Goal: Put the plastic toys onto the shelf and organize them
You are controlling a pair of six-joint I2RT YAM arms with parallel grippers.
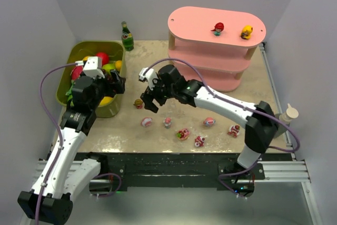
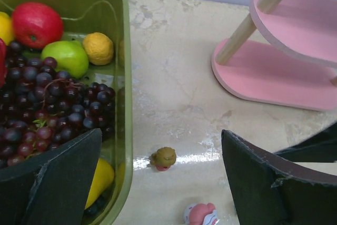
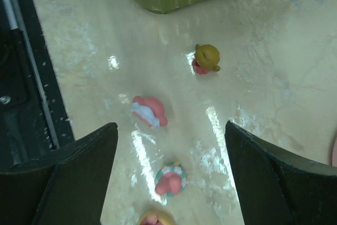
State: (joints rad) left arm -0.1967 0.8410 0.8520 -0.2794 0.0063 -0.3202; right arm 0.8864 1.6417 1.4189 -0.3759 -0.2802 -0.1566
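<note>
Right gripper (image 3: 171, 127), fingers spread and empty, is the nearer arm; the pink-and-white figurine (image 3: 150, 111) lies just ahead, left of centreline

Your left arm (image 1: 79, 111) covers the near end of the bin (image 1: 98, 43), hiding part of the fruit (image 1: 103, 58). In your right wrist view the bottom edge slices one toy (image 3: 152, 218); the left wrist view crops the shelf (image 2: 284, 75) at right and a pink toy (image 2: 201, 214) at the bottom.
</note>
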